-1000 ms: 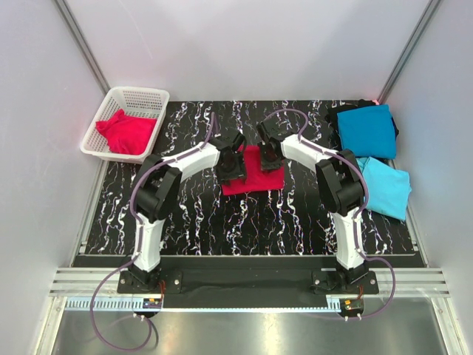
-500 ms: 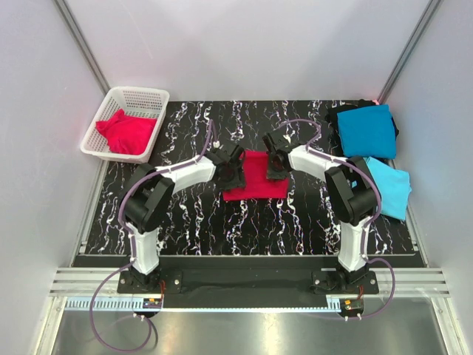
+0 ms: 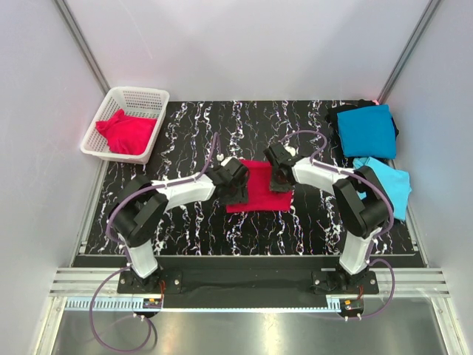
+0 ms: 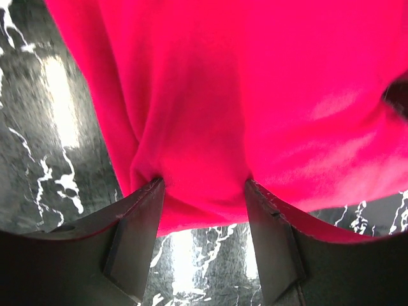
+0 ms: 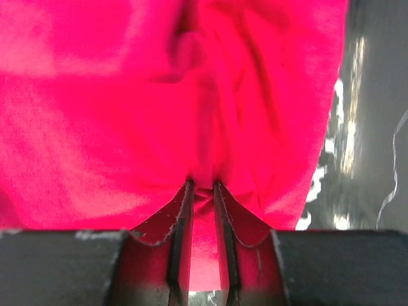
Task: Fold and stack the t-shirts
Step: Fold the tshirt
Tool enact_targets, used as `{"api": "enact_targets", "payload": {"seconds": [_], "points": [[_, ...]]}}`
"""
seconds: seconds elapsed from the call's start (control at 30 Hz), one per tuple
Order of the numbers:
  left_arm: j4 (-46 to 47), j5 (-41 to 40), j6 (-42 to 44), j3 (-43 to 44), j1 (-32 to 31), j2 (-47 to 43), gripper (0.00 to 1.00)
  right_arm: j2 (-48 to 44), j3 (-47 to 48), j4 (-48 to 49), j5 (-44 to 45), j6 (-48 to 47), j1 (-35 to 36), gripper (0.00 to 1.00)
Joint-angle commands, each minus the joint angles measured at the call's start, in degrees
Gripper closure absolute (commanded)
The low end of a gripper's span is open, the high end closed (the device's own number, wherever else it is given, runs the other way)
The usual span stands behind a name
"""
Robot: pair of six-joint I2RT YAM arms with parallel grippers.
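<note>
Two grippers are on the same folded red t-shirt (image 3: pixel 260 194) at the middle of the table (image 3: pixel 192 222). The left gripper (image 3: pixel 238 191) rests open near its left edge and the right gripper (image 3: pixel 279 177) pinches its right edge.

In the left wrist view, the left gripper (image 4: pixel 203 185) has its jaws set fairly wide. The red t-shirt (image 4: pixel 223 95) lies flat in the gap and beneath both dark fingers. In the right wrist view, the right gripper (image 5: pixel 202 185) has its jaws drawn narrow, pinching a thin ridge of the red t-shirt (image 5: pixel 159 95).

The cloth is soft, matte and bright crimson, creased where it is gripped, and roughly rectangular from above. The table is glossy black stone pattern with white veins.

A second red shirt (image 3: pixel 127 132) lies crumpled in the white mesh basket (image 3: pixel 137 92) at the far left. A folded teal-blue shirt (image 3: pixel 367 129) and a sky-blue shirt (image 3: pixel 388 185) lie at the far right.

Compared with a second ago, the red t-shirt sits nearer the arms' bases. Both arms have drawn back with it, and the right jaws have narrowed.
</note>
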Motion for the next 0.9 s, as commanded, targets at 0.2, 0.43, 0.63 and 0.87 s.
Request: {"api": "enact_targets", "payload": {"seconds": [0.2, 0.43, 0.63, 0.87], "points": [[-12.32, 0.31, -4.12, -9.37, -2.7, -0.71, 0.39, -3.62, -9.15, -6.95, 4.58, 4.78, 5.56, 0.75], [-17.94, -3.29, -3.78, -4.2, -2.88, -8.53, 0.39, -8.97, 0.77, -14.24, 9.06, 1.1, 5.65, 0.69], [-24.89, -8.65, -1.23, 6.35, -2.71, -13.72, 0.35, -14.43, 10.62, -19.52, 15.83, -1.99, 5.65, 0.57], [-26.39, -9.18, 0.97, 16.63, -0.08, -8.3, 0.35, -7.33, 14.76, -18.04, 13.22, -3.48, 5.65, 0.61]]}}
